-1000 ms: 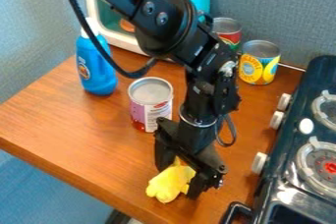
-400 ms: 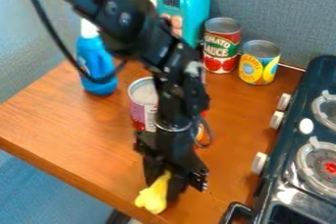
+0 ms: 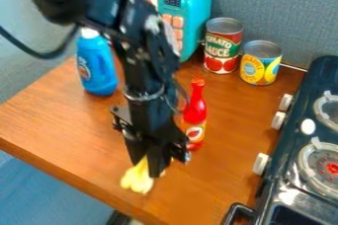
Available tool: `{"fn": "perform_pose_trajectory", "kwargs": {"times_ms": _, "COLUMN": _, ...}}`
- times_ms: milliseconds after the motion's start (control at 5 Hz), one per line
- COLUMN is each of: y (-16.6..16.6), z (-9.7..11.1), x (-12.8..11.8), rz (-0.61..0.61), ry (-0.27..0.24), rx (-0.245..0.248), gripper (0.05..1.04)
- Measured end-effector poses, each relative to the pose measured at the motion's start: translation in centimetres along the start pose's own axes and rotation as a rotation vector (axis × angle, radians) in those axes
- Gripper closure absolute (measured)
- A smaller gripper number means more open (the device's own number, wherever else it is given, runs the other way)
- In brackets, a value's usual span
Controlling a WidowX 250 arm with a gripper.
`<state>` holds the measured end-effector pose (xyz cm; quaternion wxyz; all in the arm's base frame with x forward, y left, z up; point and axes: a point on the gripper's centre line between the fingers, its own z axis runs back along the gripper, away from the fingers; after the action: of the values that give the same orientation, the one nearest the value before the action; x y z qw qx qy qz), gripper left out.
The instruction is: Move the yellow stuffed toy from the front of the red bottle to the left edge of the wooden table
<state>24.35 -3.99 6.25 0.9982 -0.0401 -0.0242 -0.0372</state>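
The black gripper [image 3: 147, 168] hangs over the wooden counter, left of centre and fairly near the front edge. Its fingers are shut on a yellow object [image 3: 136, 179], rounded and lobed, that sticks out below and left of them. Whether the object touches the wood I cannot tell. Just right of the gripper stands a red bottle [image 3: 195, 113] with a pale label, upright and partly behind the gripper's right side.
A blue bottle [image 3: 96, 66] stands at the back left. The teal toy microwave [image 3: 192, 2], a tomato sauce can [image 3: 223, 46] and a yellow-labelled can [image 3: 261, 63] line the back. The black stove [image 3: 300, 135] borders the counter [image 3: 72, 145] on the right.
The gripper has moved left and toward the back with the yellow object held. The red bottle has come into view; the pink-labelled can is now hidden behind the arm.
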Motion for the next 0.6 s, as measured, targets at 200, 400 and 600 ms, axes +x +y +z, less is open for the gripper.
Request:
{"fn": "perform_pose_trajectory", "kwargs": {"times_ms": 200, "y": 4.3, "z": 1.5, "x": -1.3, "rz": 0.085, "ry": 0.051, "rx": -0.014, "gripper": 0.728}}
{"fn": "perform_pose_trajectory", "kwargs": {"times_ms": 400, "y": 8.9, "z": 2.2, "x": -1.0, "rz": 0.100, "ry": 0.145, "rx": 0.003, "gripper": 0.728}}
{"fn": "perform_pose_trajectory", "kwargs": {"times_ms": 600, "y": 13.3, "z": 2.4, "x": -0.4, "rz": 0.106, "ry": 0.182, "rx": 0.002, "gripper": 0.728}}
